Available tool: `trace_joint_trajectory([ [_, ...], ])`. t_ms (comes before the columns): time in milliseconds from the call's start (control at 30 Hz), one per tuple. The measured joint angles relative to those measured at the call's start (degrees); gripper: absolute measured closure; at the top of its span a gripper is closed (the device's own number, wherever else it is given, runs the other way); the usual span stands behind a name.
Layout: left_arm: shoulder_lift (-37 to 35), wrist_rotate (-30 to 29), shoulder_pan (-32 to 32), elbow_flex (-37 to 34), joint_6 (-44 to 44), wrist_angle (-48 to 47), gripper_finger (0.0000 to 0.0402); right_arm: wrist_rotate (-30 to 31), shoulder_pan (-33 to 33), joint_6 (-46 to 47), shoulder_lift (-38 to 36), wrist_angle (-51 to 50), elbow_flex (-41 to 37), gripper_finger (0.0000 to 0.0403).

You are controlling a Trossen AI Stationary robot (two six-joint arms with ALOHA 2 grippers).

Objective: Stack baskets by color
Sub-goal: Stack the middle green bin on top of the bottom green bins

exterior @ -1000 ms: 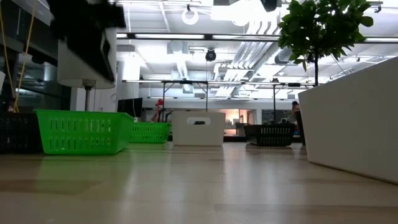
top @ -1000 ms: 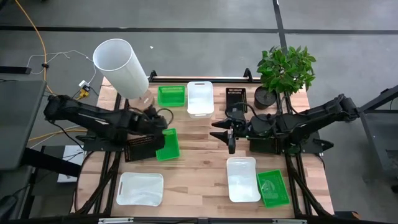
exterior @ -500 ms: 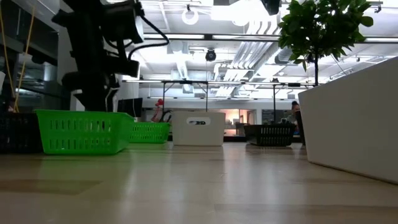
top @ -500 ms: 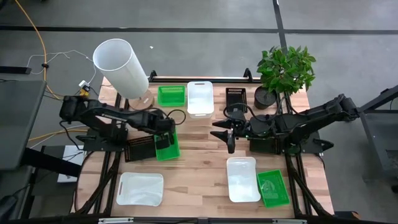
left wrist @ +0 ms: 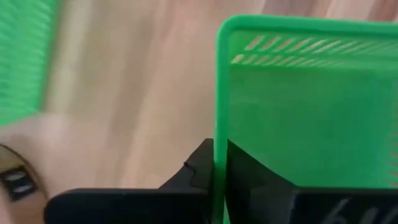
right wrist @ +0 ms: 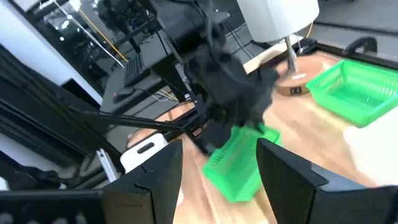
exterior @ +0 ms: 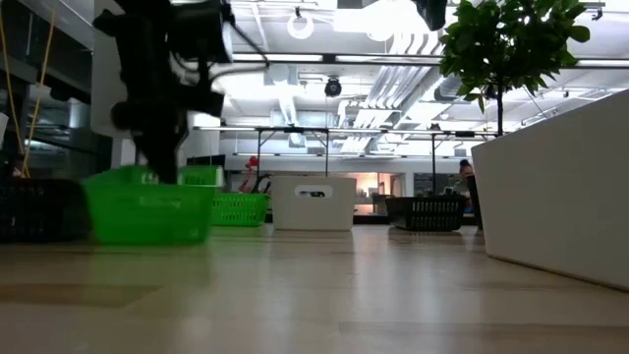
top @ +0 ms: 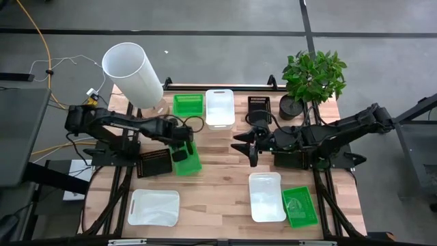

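- Two dark arms reach in over the pale wooden plank table (top: 218,174), one from each side.
- Tall white cylinder (top: 133,75) stands at the far-left corner; a leafy green plant in a black pot (top: 311,78) stands at the far-right corner.
- Three white rounded-corner plastic baskets lie apart: one at the near left (top: 153,207), one at the near right (top: 266,197), one at the far middle (top: 220,107).
- Left gripper (top: 179,149) is clenched on the rim of a bright green slotted plastic basket (top: 189,158) at left of centre; the wrist view shows the rim (left wrist: 219,93) pinched between the dark fingers (left wrist: 200,171). In the low view this basket (exterior: 147,205) looks tilted.
- Just beside it lies a black mesh-sided basket (top: 154,164).
- Second green basket (top: 188,104) sits at the far edge beside the white one; a third (top: 300,206) touches the near-right white basket.
- Another black mesh basket (top: 259,107) lies by the pot.
- Right gripper (top: 247,145) hovers at table centre, fingers (right wrist: 158,177) spread and holding nothing.
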Motion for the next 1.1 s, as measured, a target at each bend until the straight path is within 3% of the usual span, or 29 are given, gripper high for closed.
trace_joint_trajectory([
  [200, -5.71, -2.69, -0.34, 8.2, -4.59, -2.88, 0.0401, -2.45, 0.02, 7.38, 0.92, -3.64, 0.02, 0.0213],
  [400, -4.47, -8.72, -2.3, 15.24, -8.8, -1.93, 0.0401, -1.84, -0.19, 10.92, 5.4, -5.45, 0.16, 0.0215],
  [533, -1.97, -9.94, -2.96, 16.46, -12.88, 0.26, 0.0401, -1.28, -0.48, 11.06, 10.48, -11.5, 4.83, 0.0215],
  [833, 3.83, -9.62, -3.65, 16.58, -18.88, 4.25, 0.0401, 5.92, -2.15, 10.12, 23.07, -38.86, 23.45, 0.0215],
  [1100, 4.39, -7.86, -4.6, 16.55, -19.52, 8.17, 0.0401, 6.79, -3.04, 10.83, 28.86, -43.96, 27.76, 0.0215],
])
